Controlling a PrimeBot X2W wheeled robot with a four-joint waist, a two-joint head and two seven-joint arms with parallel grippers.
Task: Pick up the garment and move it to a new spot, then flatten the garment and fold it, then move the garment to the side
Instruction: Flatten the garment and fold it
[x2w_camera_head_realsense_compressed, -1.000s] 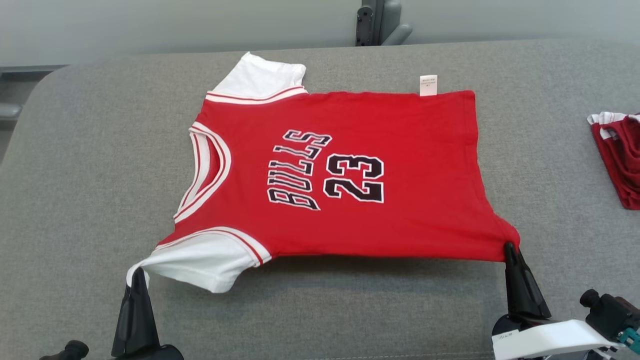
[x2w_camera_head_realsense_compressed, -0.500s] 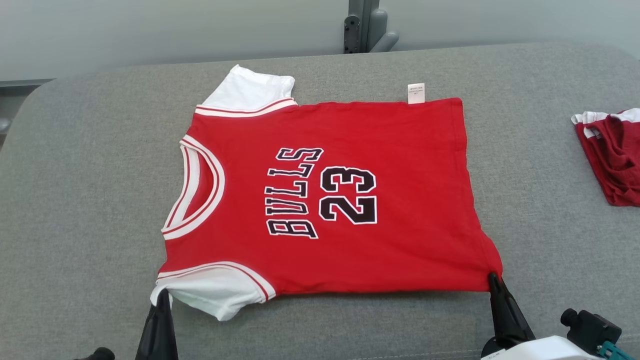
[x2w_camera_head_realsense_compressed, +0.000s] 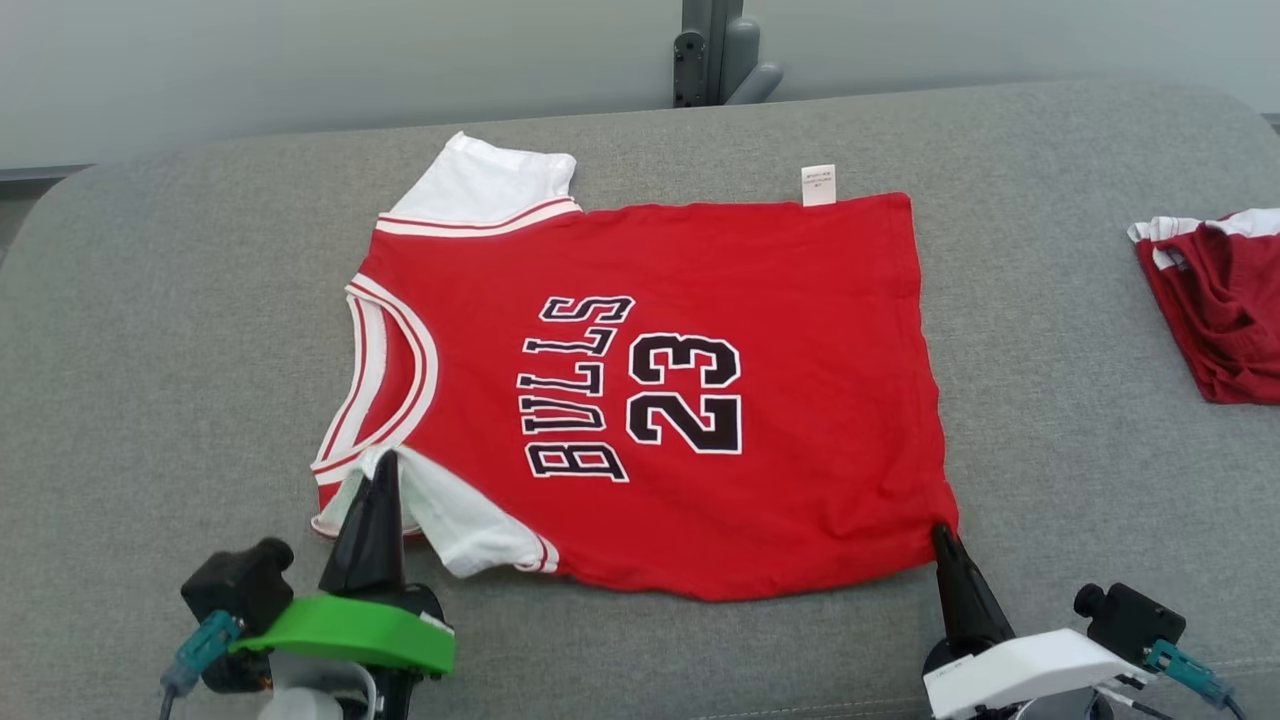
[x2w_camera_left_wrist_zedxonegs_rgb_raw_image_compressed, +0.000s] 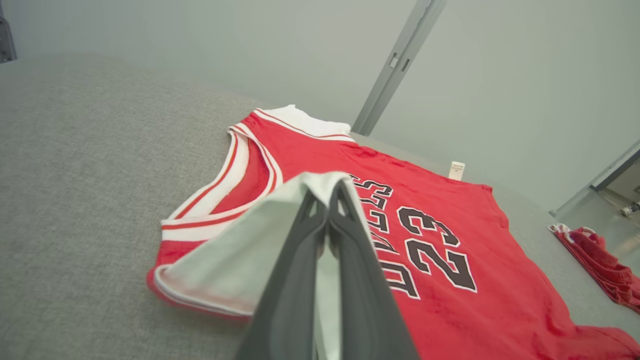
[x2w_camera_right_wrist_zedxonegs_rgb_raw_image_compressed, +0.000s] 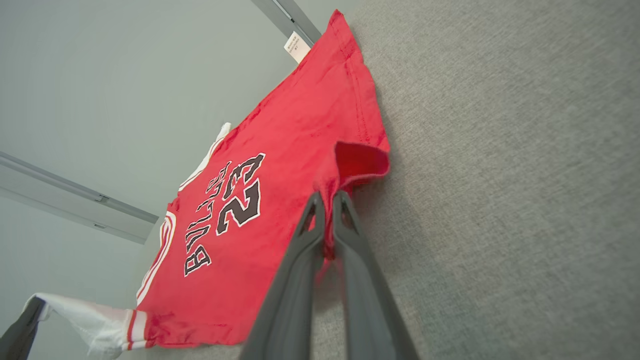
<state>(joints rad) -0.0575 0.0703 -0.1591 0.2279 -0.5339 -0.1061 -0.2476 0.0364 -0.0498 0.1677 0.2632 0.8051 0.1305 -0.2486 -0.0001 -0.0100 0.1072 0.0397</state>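
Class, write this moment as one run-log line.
stage: likely fold start | left pincer: shut on sleeve | right pincer: shut on hem corner | jersey: face up on grey cushion

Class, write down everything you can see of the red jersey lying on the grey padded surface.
The red jersey is soft knit cloth with white sleeves, a white-and-red striped neckline, black BULLS 23 lettering and a white label at its far edge. It lies mostly flat, neck to the robot's left, on the grey padded surface. The left tool pinches the near sleeve, folded inward; the right tool pinches the near hem corner, lifted slightly.
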